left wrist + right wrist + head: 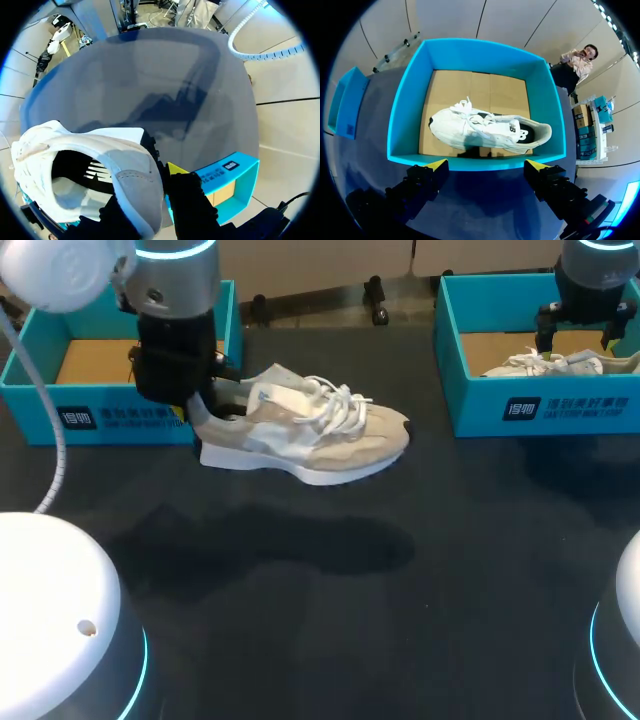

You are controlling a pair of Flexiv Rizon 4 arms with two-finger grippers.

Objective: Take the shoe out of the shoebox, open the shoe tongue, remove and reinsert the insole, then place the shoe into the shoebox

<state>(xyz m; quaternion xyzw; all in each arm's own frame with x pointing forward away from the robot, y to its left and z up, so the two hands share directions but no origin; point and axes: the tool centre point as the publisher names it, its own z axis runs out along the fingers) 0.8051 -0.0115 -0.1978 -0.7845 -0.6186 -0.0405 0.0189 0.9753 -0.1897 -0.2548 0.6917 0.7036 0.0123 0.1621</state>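
1. Above the tabletop beside the left shoebox hangs a beige-and-white shoe, laces loose; left tool clamps its heel.
2. Teal right shoebox holds a white sneaker; right tool above, fingers apart.

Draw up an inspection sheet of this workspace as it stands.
Surface: dark table, bare apart from shadows in the foreground.
Job's things: beige shoe hangs above the table, beside the left shoebox, whose visible floor is bare cardboard. A white shoe lies inside the right shoebox.
Clutter: nothing seen.
Jaws: left jaws shut on the beige shoe's heel; right jaws open, above the right shoebox's near wall.
Cables: white ribbed hose hangs over the table's left side.
Surroundings: nothing seen reaching over the table.
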